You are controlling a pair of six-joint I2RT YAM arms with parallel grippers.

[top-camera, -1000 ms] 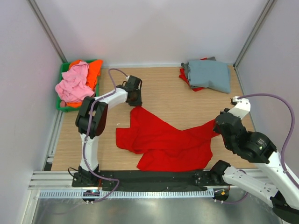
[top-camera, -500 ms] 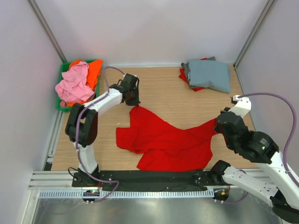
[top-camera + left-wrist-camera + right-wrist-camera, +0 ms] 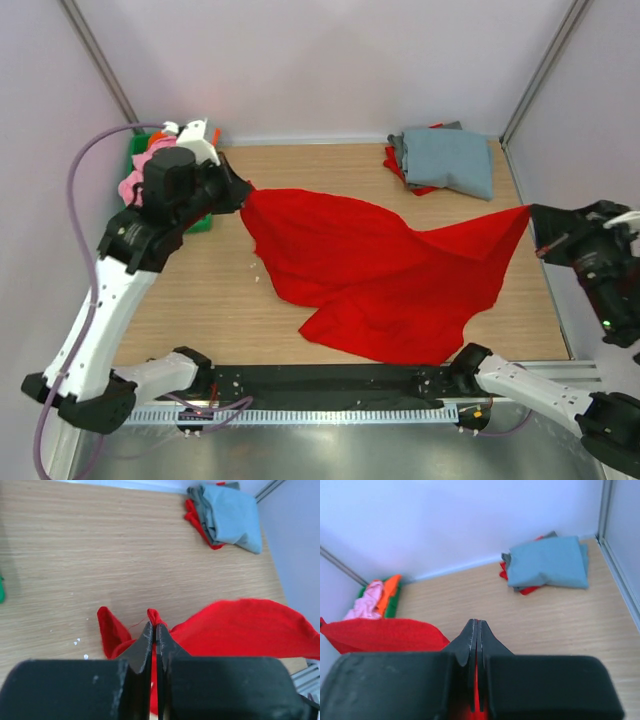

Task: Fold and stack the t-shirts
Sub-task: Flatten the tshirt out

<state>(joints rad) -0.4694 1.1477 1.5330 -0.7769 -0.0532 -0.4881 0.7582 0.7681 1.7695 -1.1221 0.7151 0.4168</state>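
Your left gripper (image 3: 242, 190) was clamped tight on one corner of the bright red t-shirt (image 3: 370, 270), and your right gripper (image 3: 533, 218) was pinched together on the opposite corner. Between them you held the shirt stretched across the table (image 3: 190, 300), its upper edge lifted and its lower part draped on the wood near the arm bases. At the far right corner the folded grey-blue t-shirt (image 3: 452, 160) lay on top of a second red t-shirt (image 3: 415, 187). The pink t-shirt (image 3: 362, 607) and orange t-shirt (image 3: 390, 591) sat in the green bin (image 3: 395, 609) at the far left.
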